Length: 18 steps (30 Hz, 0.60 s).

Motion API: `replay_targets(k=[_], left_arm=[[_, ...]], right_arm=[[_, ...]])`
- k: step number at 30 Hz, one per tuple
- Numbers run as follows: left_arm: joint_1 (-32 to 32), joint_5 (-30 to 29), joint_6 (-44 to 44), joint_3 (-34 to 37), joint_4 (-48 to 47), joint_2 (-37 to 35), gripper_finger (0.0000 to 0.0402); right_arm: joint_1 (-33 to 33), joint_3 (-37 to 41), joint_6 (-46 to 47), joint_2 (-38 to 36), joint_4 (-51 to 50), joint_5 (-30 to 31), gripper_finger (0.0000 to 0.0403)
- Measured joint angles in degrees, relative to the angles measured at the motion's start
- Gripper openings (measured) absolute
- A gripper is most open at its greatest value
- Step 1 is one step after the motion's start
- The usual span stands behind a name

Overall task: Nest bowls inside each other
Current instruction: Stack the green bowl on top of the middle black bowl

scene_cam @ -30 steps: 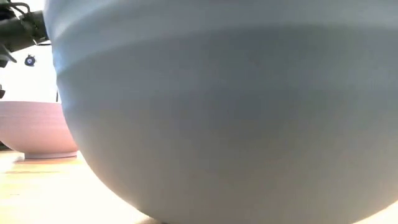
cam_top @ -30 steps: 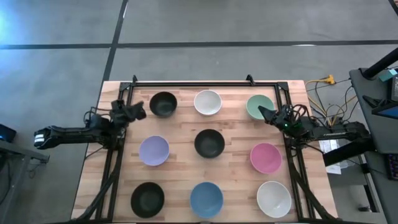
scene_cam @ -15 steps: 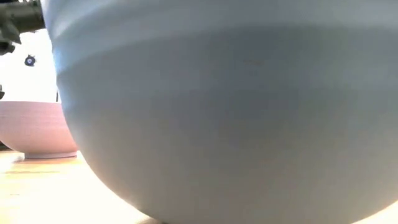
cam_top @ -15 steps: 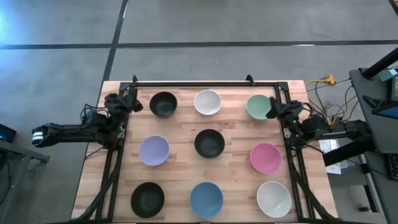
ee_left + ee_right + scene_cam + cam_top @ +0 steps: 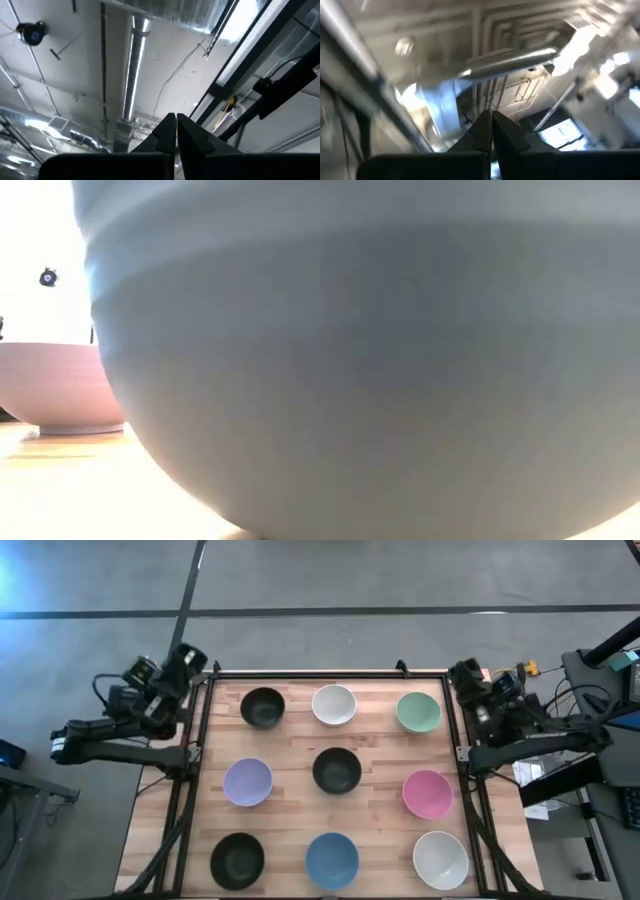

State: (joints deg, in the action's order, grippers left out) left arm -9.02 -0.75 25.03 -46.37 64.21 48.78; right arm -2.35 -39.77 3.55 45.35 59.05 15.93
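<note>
I see nine smooth, round, plain bowls sitting apart in a three-by-three grid on the pale wood-plank table (image 5: 380,750), none nested. My landmark is the glossy black centre bowl (image 5: 337,770). Beyond it sits a white bowl (image 5: 334,705), flanked by a black bowl (image 5: 262,707) on the left and a green bowl (image 5: 418,712) on the right. Level with it are the lavender bowl (image 5: 247,782) to the left and the pink bowl (image 5: 427,793) to the right. Nearer than it are the blue bowl (image 5: 331,861), a second black one (image 5: 238,860) and a second white one (image 5: 440,860).

In the low view the blue bowl's matte curved wall (image 5: 380,370) fills nearly everything, with the lavender one (image 5: 60,385) behind.

Since a second ago both arms have pulled off the table: the left gripper (image 5: 190,660) has left the far black bowl and now sits past the table's far-left corner; the right gripper (image 5: 463,672) has left the green bowl for the far-right corner. Both wrist views face the ceiling, with the fingers (image 5: 167,131) pressed together, holding nothing, on the left and likewise on the right (image 5: 485,125).
</note>
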Motion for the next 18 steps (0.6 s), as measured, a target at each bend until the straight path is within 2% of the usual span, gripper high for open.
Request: replay_targets(k=[3, 6, 10, 12, 14, 18], left_arm=[[0.0, 0.0, -4.8, -6.9, -8.4, 2.1, 0.0000], [0.0, 0.1, -6.1, -15.0, -26.7, 3.3, 0.0000], [2.4, 1.5, -7.8, -28.2, -52.6, 7.4, 0.0000], [5.8, -0.3, -12.0, -34.8, -60.6, 10.1, 0.0000], [10.5, -8.4, -17.1, -40.8, -65.9, 12.8, 0.0000], [22.2, -35.7, -30.5, -50.9, -72.9, 18.9, 0.0000]], right_arm=[[0.0, -10.2, -2.5, 6.9, -7.4, -0.5, 0.0009], [0.0, -20.3, 0.6, 13.2, -15.0, -1.3, 0.0009], [-0.7, -33.4, -0.8, 20.1, -26.3, -11.8, 0.0009], [-2.0, -40.0, -4.6, 23.0, -34.3, -11.8, 0.0009], [-3.9, -46.4, -11.5, 25.5, -43.7, -6.3, 0.0009], [-9.1, -58.1, -27.1, 30.4, -59.8, 15.5, 0.0009]])
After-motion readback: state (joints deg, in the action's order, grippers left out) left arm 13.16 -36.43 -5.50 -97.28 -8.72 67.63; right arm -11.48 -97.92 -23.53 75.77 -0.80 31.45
